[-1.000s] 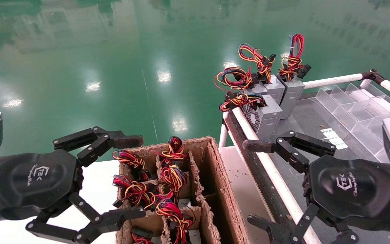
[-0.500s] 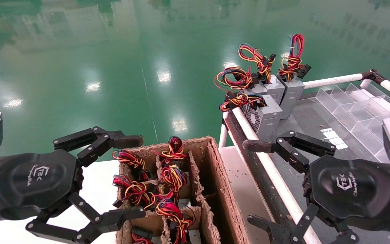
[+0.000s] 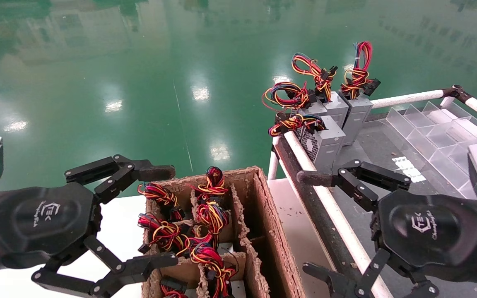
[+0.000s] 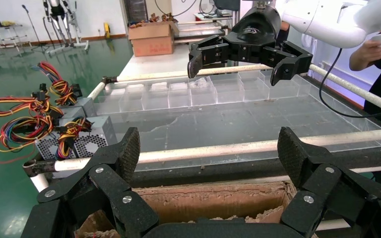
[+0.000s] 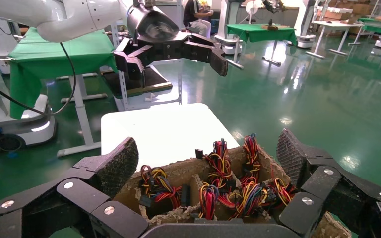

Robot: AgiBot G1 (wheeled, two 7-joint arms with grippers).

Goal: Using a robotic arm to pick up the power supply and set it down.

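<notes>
Several power supplies stand in a divided cardboard box (image 3: 263,215); only their red, yellow and black wire bundles (image 3: 205,215) show. More grey power supplies (image 3: 325,140) with wire loops stand on the right bench's far corner, also seen in the left wrist view as power supplies (image 4: 87,141). My left gripper (image 3: 160,217) hangs open just left of the box, holding nothing. My right gripper (image 3: 311,225) hangs open right of the box, over the bench rail, also empty. The right wrist view looks between open fingers (image 5: 121,161) at the box's bundles (image 5: 218,188).
A white rail pipe (image 3: 329,207) edges the dark bench (image 3: 379,153) beside the box. A clear plastic divider tray (image 3: 437,132) lies at the bench's right. The box rests on a white table (image 3: 118,223). Green floor lies beyond. A person's arm (image 4: 377,52) shows far behind.
</notes>
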